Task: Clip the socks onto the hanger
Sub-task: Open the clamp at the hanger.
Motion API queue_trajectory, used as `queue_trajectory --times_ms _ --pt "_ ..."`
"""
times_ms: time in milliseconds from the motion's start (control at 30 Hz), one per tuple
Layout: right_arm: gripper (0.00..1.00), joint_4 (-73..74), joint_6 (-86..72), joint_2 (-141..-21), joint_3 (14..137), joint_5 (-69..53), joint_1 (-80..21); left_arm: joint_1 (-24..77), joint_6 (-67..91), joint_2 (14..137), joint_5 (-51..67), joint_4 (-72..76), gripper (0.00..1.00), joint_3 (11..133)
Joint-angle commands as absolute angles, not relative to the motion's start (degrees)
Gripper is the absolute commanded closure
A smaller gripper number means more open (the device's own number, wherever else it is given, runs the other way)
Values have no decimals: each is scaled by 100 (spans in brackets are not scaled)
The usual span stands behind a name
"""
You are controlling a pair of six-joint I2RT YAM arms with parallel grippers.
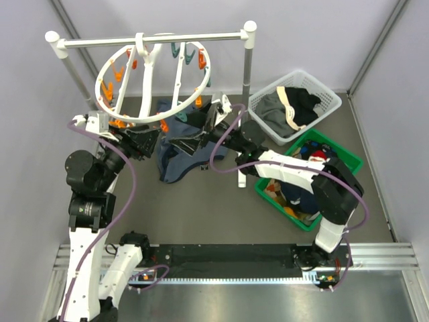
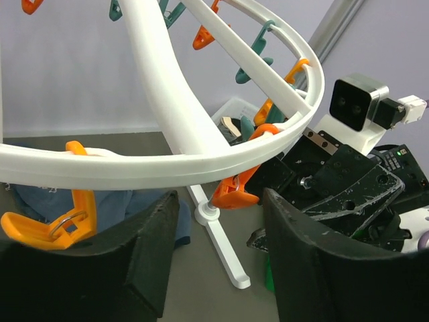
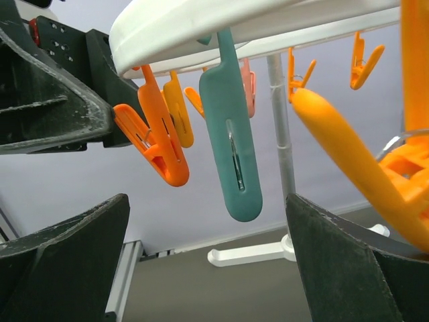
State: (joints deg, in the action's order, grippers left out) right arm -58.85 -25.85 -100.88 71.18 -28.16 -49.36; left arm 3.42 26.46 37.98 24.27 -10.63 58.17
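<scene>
Grey table: white rack [image 1: 167, 38] at the back.
Hanger [image 1: 100, 87]: tilted under its bar, upper left.
Socks [image 1: 305, 196]: dark heap in green bin [image 1: 338, 147], lower right.
Left gripper [image 2: 218, 204]: half-wide around an orange clip [image 2: 234, 191], not touching.
Right gripper [image 3: 206, 201]: wide, empty, among clips.
Risk: no sock in hand; a nudged ring could swing the clip away.

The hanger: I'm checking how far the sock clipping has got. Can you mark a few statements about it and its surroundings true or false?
1. The hanger hangs from the white rack's top bar. True.
2. All its clips are orange. False: some are teal, like the teal clip hanging in front of the right gripper.
3. The right gripper is shut on a sock. False: its jaws stand open and empty.
4. The white basket holds clothes. True.
</scene>
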Motion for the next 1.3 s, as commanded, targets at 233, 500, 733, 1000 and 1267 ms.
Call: queue_trajectory --times_ms 233,500,733,1000,1267 --pt "1 -6398 -2909 -10353 7664 -3216 -5063 352 2637 3911 2523 -791 64 5941" --pt "9 -6442 -2979 -10459 7901 -3375 -5063 352 2716 3894 2408 -800 83 5976" --pt "20 -6442 -2892 -10608 8103 -3428 -5098 352 2795 3937 2382 -817 88 6099" --pt "31 -6583 -2883 -10714 8244 -3551 -5106 352 3014 3938 2426 -905 94 6196" --pt "40 -6513 -2716 -10696 8297 -3533 -5106 352 3076 3964 2417 -1037 96 6275"
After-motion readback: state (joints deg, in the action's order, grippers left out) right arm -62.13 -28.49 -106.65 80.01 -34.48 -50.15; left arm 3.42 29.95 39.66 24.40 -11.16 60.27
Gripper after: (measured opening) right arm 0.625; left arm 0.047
